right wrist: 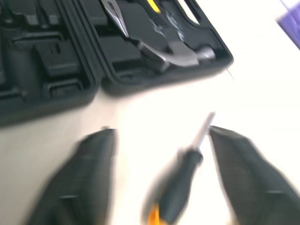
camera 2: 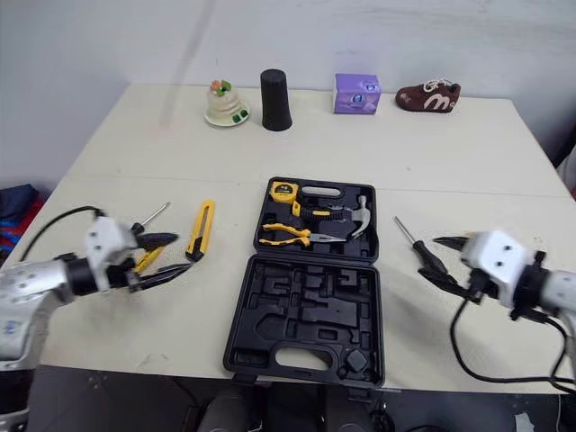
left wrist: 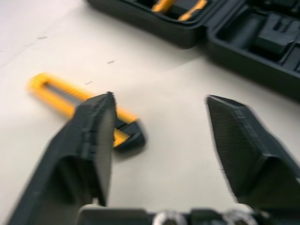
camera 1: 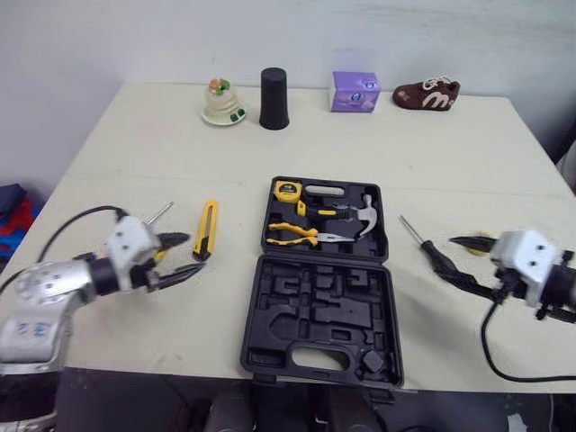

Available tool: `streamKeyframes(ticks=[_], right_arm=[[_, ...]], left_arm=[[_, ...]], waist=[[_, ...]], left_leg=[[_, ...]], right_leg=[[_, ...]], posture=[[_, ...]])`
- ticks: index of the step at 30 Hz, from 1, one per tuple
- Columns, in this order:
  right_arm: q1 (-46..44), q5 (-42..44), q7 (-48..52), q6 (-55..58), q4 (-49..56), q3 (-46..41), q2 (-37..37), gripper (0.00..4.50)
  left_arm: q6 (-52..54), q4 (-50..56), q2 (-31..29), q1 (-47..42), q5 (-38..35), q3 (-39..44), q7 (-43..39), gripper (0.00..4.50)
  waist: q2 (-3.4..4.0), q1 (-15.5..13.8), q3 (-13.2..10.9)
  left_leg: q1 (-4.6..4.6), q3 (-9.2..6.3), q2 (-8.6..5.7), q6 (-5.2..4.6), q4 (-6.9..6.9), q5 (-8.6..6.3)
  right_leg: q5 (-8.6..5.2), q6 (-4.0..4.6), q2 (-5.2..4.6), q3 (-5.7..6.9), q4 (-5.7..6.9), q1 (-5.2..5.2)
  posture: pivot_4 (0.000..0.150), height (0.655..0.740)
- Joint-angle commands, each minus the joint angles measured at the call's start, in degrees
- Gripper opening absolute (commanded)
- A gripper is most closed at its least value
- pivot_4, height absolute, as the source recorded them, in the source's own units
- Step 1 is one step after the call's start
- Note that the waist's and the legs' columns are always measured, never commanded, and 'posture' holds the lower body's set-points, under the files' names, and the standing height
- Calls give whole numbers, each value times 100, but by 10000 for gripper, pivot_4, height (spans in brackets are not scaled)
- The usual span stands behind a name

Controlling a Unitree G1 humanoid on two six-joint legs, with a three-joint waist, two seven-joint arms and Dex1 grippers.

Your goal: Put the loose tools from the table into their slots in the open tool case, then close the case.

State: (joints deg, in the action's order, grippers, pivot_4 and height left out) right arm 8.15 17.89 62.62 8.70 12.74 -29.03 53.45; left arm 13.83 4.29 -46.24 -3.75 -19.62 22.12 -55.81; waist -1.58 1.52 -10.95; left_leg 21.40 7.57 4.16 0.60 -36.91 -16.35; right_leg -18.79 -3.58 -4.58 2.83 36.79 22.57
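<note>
Black-handled screwdriver (camera 1: 430,251) lies on the bench (camera 1: 135,162) right of the tool case (camera 1: 254,315). It lines up between the spread fingers of the nearer right tool (right wrist: 161,133), shaft pointing away. Left tool (camera 1: 191,253), likewise spread, faces the yellow utility knife (camera 1: 207,229).

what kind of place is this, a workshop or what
Probably an indoor test setup, not a workshop: a plain table by a bare wall, an open tool case, and an unrelated shoe and purple box.
</note>
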Motion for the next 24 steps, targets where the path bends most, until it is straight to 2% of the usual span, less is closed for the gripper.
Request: streamKeyframes(ticks=[1,6,10,13,18,24], right_arm=[[427,32,30,-114,-409,-1066,88,44561],[1037,-242,-40,-1031,-2037,-2145,107,44561],[1111,-457,-291,-2239,-3411,-2392,151,44561],[1099,-525,-620,-2703,-4392,-2513,303,44561],[1096,-439,-951,-3186,-5386,-2523,511,44561],[777,-128,-754,-3354,-5348,-2180,418,44561]], left_arm=[[-522,-980,-327,213,-48,1057,81,44934],[-1418,-3051,-914,196,44,2059,459,44934],[-1888,-4493,-1371,348,431,2173,1053,44934],[-2061,-5310,-1580,517,568,2162,1412,44934],[-2314,-5897,-1692,470,491,2050,1454,44934],[-2500,-5833,-1627,172,196,1984,829,44934]], waist=[[0,2,0],[-2,6,1],[-5,23,3],[-4,68,3],[-8,147,5],[-12,180,8]], left_leg=[[1,-1,-1,-1,3,-2],[2,7,-1,-4,21,-10],[-13,23,-5,-3,72,-9],[-21,36,-3,3,95,-9],[-24,59,1,14,97,-13],[-39,64,1,48,86,-19]], right_leg=[[-3,6,-1,2,-1,3],[-6,11,-5,3,-27,7],[-9,16,-8,-4,-47,11],[-14,22,-5,-10,-51,20],[-21,22,-1,-14,-35,36],[-6,12,-3,-11,-24,27]], posture=[[1500,7400],[1500,7400],[1500,7400],[1500,7400],[1500,7400],[1500,7400]])
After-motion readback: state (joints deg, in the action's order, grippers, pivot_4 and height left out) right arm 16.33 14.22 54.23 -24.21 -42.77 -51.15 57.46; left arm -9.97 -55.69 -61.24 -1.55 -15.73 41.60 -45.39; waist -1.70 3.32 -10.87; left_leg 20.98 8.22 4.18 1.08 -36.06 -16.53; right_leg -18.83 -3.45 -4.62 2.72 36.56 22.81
